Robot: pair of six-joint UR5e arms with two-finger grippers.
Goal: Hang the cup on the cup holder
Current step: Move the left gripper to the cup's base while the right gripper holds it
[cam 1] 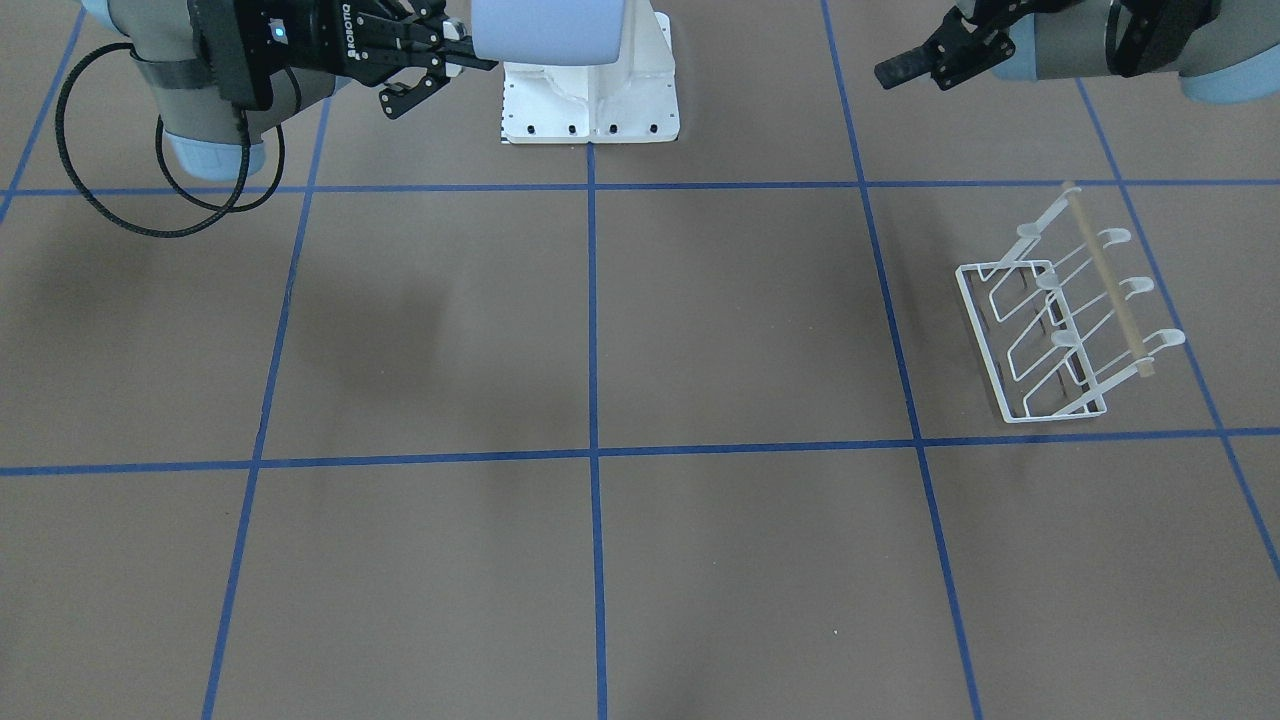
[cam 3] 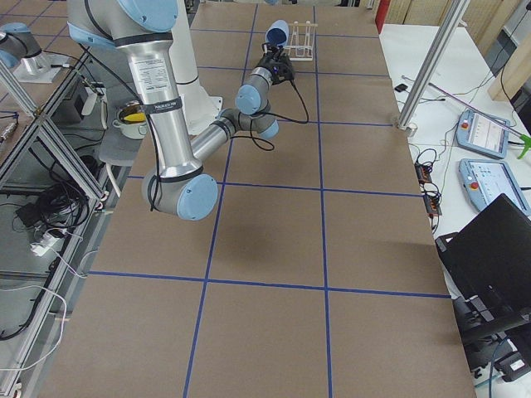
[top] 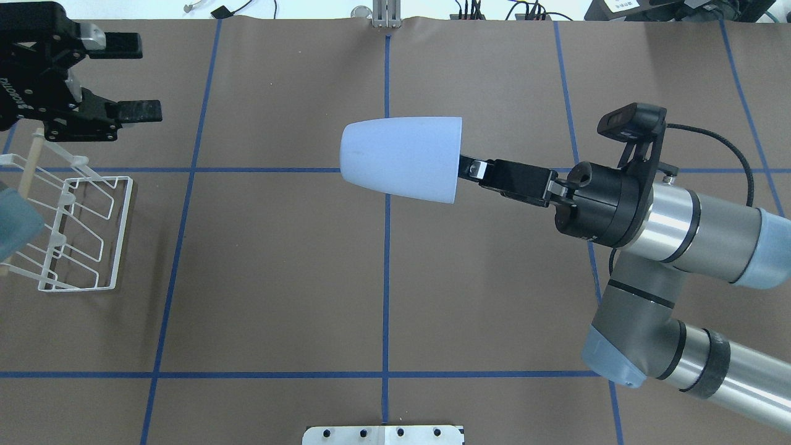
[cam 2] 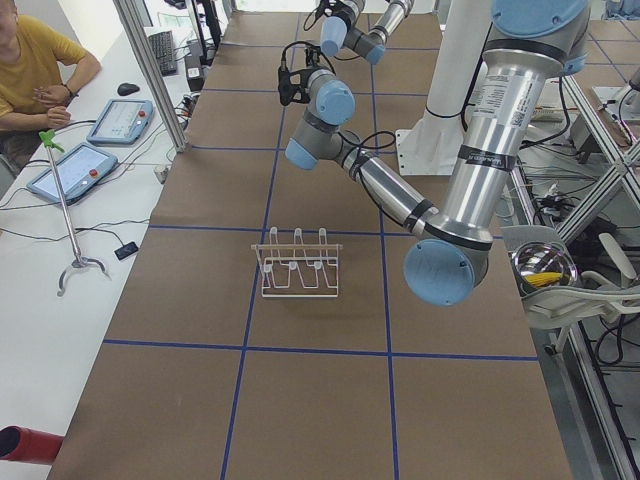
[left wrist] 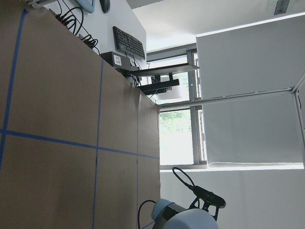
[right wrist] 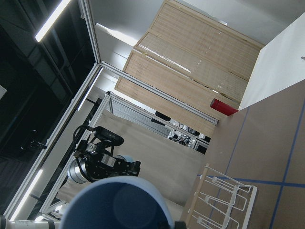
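Observation:
The light blue cup (top: 401, 157) lies on its side in the air over the table's middle, base towards the rack. My right gripper (top: 465, 169) is shut on its rim. The cup also shows at the top of the front view (cam 1: 550, 30) and fills the bottom of the right wrist view (right wrist: 116, 202). The white wire cup holder (top: 80, 228) with its wooden dowel stands on the table at the left, and shows in the front view (cam 1: 1070, 320). My left gripper (top: 133, 77) is open and empty, above the table just beyond the rack.
The white robot pedestal base (cam 1: 590, 100) stands at the table's near edge. A black cable (cam 1: 120, 200) loops under the right arm. Blue tape lines grid the brown table. An operator (cam 2: 40, 70) sits beside the table's far side.

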